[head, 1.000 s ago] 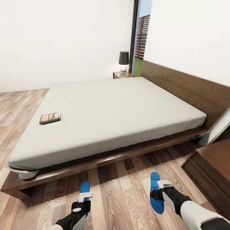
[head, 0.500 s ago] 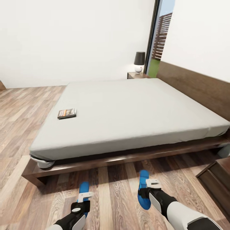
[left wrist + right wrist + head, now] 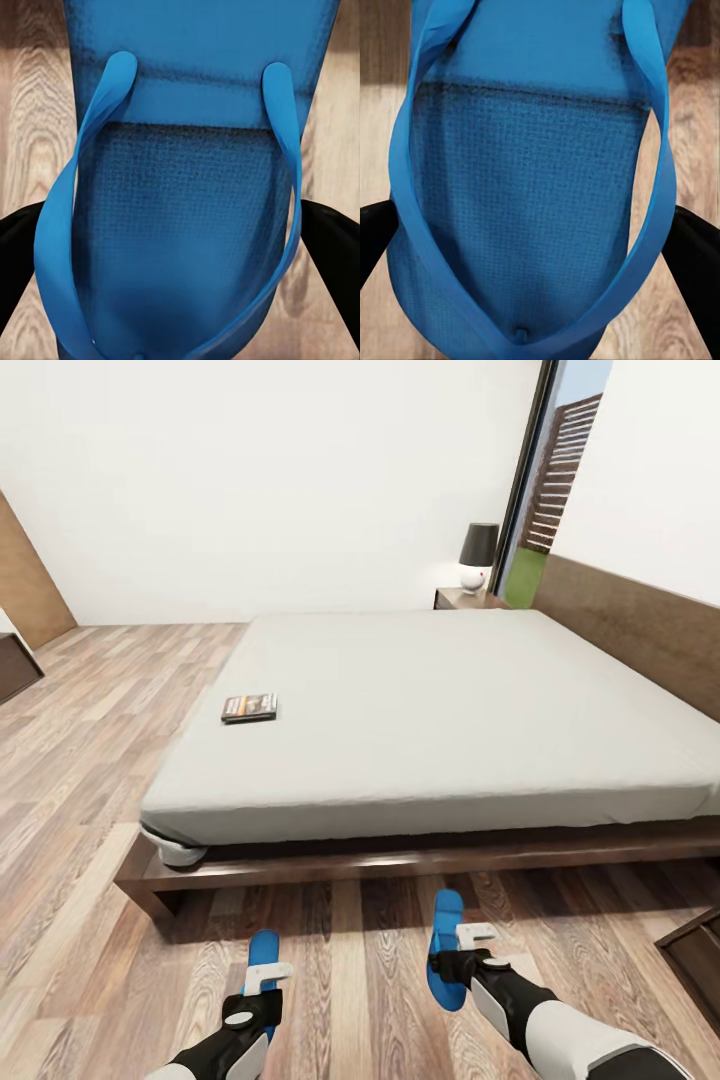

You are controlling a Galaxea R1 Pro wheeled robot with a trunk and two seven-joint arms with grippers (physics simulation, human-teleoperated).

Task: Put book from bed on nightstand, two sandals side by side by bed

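The bed (image 3: 450, 710), with a grey mattress on a dark wooden frame, stretches across the head view ahead of me. The book (image 3: 249, 707) lies flat on the mattress near the bed's left edge. The far nightstand (image 3: 466, 598) stands beside the headboard by the window. My left gripper (image 3: 264, 978) is shut on one blue sandal (image 3: 263, 948) (image 3: 180, 187) low over the floor in front of the bed. My right gripper (image 3: 458, 960) is shut on the other sandal (image 3: 446, 930) (image 3: 529, 187). In both wrist views black fingers (image 3: 330, 255) (image 3: 694, 251) flank the soles.
A black-shaded lamp (image 3: 478, 553) stands on the far nightstand. A corner of the near nightstand (image 3: 697, 952) shows at the lower right. Dark furniture (image 3: 15, 665) and a wooden panel (image 3: 30, 585) sit at the left. Wood-plank floor (image 3: 80, 780) spreads left of the bed.
The whole view has swung left, so the bed and book sit further right in the picture. Both grippers still hold their sandals; the right one has drawn slightly inward.
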